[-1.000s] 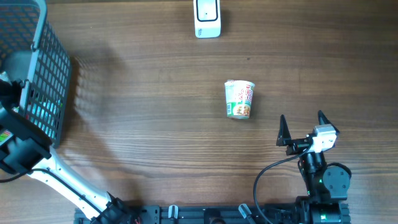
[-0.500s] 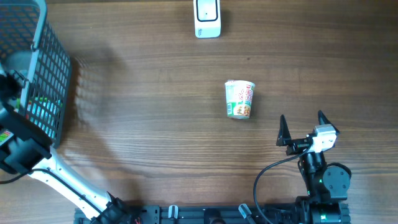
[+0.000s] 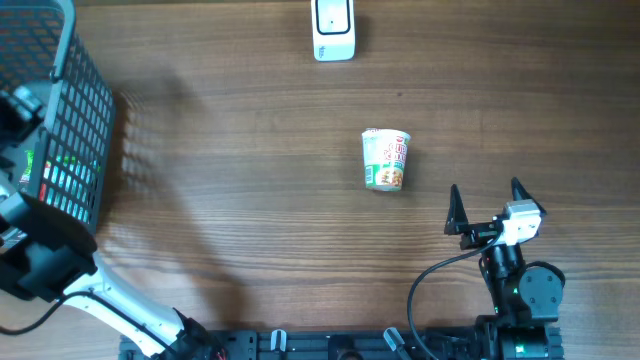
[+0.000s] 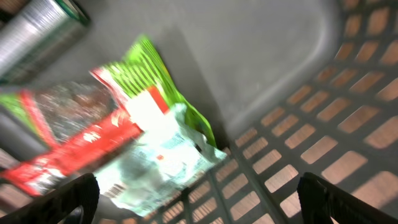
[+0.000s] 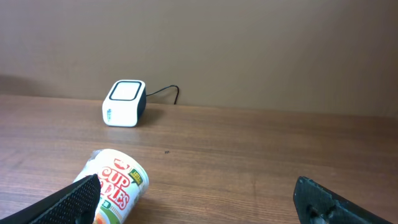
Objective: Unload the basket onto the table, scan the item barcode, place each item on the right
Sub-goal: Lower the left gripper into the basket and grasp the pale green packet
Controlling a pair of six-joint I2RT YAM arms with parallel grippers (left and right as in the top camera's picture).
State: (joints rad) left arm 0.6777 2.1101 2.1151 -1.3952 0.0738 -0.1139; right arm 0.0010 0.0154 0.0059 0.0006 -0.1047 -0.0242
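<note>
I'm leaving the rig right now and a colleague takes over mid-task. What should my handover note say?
Left tool: open, empty, inside the basket, over a green and red packet; what looks like a can lies nearby.
Right tool: open, empty, facing the cup noodles.
The cup noodles lie on their side in the middle, well apart from the scanner at the far edge.
Done: nothing is held and nothing is at the scanner.
Left: grasp an item and show its barcode to the scanner.

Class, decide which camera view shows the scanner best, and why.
Right wrist: the scanner is whole, with its cable. Overhead crops it at the top edge. Left wrist shows only inside the basket.
</note>
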